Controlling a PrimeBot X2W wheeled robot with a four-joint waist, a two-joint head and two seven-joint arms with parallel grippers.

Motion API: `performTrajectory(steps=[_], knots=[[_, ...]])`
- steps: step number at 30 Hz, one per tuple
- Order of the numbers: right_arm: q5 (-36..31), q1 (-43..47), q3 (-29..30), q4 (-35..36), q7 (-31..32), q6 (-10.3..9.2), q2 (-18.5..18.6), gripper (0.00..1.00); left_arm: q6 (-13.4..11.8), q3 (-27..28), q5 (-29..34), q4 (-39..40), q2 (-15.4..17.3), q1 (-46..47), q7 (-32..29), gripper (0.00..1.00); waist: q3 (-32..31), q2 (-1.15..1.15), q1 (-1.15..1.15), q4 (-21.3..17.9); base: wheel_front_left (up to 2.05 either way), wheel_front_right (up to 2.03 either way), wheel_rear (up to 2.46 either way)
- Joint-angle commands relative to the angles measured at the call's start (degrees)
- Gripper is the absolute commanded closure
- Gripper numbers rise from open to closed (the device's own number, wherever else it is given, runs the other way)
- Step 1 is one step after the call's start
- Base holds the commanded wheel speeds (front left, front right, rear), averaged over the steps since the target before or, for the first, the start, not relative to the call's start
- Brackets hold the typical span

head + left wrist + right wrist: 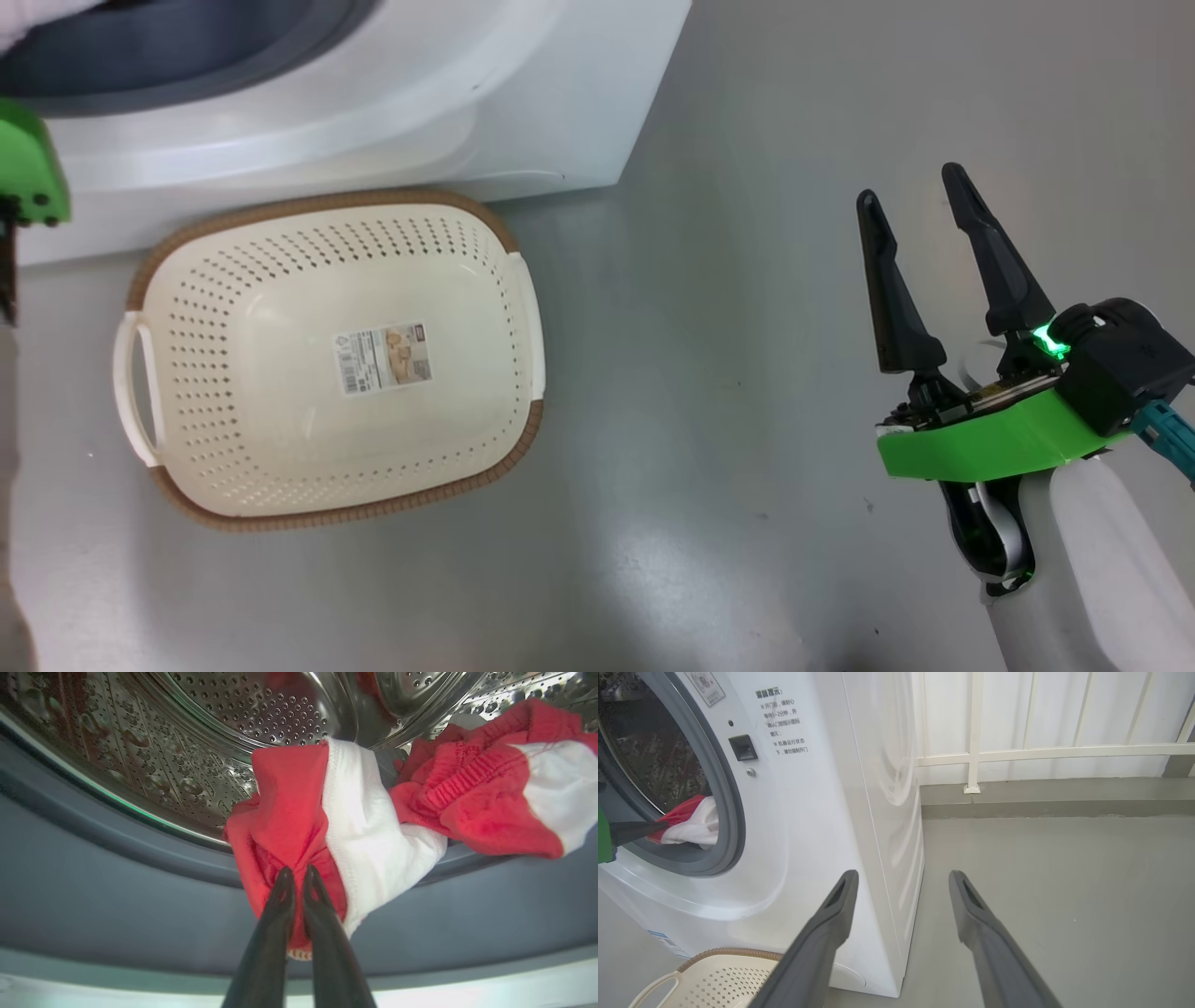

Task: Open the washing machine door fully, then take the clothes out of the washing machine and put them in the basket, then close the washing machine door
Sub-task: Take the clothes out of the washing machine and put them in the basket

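1. Washing machine: white front-loader, upper left of the right wrist view, mouth open.
2. Basket: cream with a brown rim, left centre of the head view, just below the machine's front.
3. Clothes: red and white, bunched over the grey rubber ring, centre of the left wrist view.
4. My left gripper: pinched onto a red fold.
5. My right gripper: spread wide, holding nothing.

Handling: I'd lift clear of the ring, draw out slowly so the trailing half doesn't snag, then lower over the basket.
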State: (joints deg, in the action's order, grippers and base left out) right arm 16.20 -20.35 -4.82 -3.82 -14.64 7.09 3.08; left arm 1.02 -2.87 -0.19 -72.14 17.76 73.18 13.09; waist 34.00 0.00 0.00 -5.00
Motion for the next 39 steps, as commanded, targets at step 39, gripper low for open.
performTrajectory(steps=[39], knots=[[0.01, 5.06, -1.92, -1.45, -0.36, 0.4, -0.21, 0.0, 2.11, 13.9, -7.03, 59.36, -7.64, -39.42, 1.9, 1.0, -16.02, 0.0, 0.0, 3.81, 0.0, 0.0, 0.0]])
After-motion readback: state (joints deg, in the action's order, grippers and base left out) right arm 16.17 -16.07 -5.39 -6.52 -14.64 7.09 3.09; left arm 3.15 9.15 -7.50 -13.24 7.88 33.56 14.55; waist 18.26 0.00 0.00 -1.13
